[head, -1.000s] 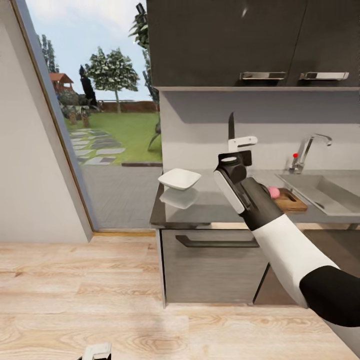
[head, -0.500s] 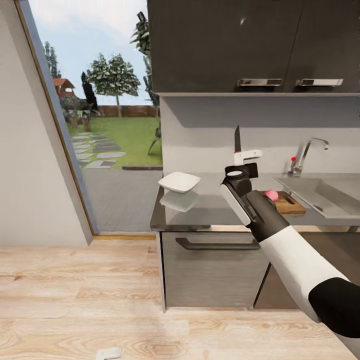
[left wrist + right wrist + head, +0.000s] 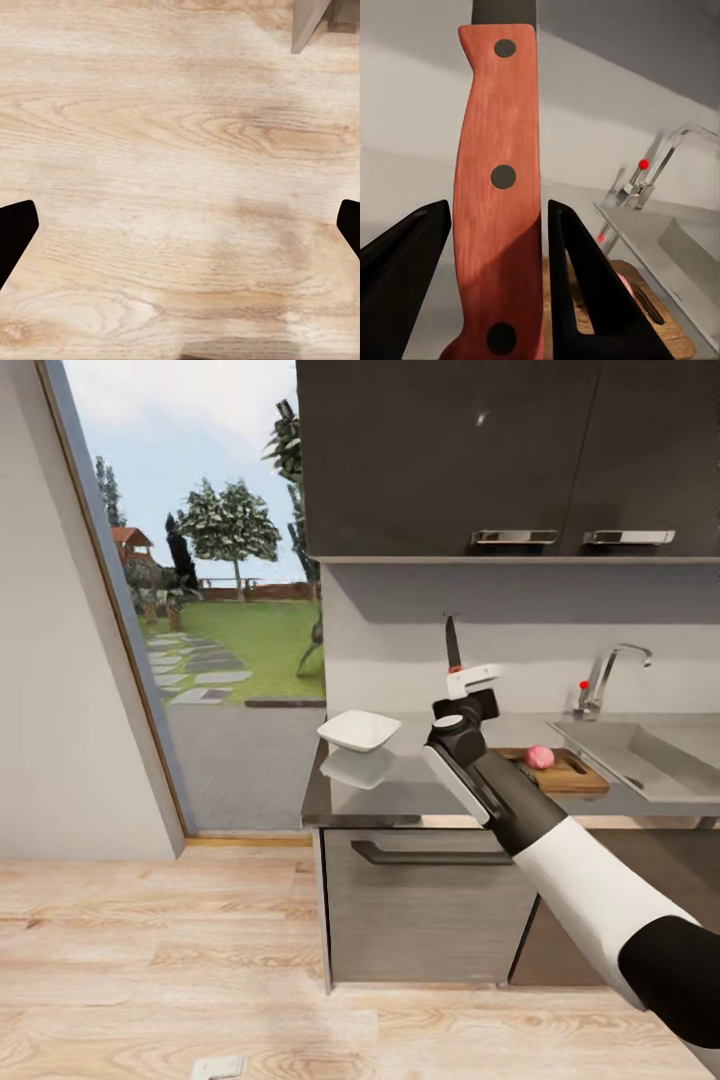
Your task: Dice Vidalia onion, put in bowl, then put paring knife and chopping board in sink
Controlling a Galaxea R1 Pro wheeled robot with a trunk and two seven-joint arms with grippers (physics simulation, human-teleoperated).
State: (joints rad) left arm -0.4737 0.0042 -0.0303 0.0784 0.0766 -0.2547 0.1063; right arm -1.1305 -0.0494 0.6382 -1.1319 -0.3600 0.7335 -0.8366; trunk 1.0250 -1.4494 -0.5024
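My right gripper point(image 3: 468, 680) is shut on the paring knife point(image 3: 452, 644), which it holds upright over the countertop point(image 3: 400, 792), dark blade pointing up. In the right wrist view the red riveted handle point(image 3: 501, 195) stands between the two black fingers point(image 3: 585, 277). To its right, the pinkish Vidalia onion point(image 3: 539, 757) sits on the brown chopping board point(image 3: 572, 772), beside the sink point(image 3: 655, 758) with its chrome tap point(image 3: 603, 676). The white bowl point(image 3: 358, 730) rests at the counter's left end. My left gripper point(image 3: 180, 225) hangs open over the wooden floor.
Dark wall cabinets point(image 3: 500, 455) hang above the counter, and a drawer with a bar handle point(image 3: 430, 852) sits below it. A tall glass opening point(image 3: 200, 610) onto a garden lies left of the counter. Light wooden floor point(image 3: 160, 960) stretches in front.
The head view has shifted a little. My right arm with the knife has drifted slightly left, so the onion and the board now show clear of the forearm.
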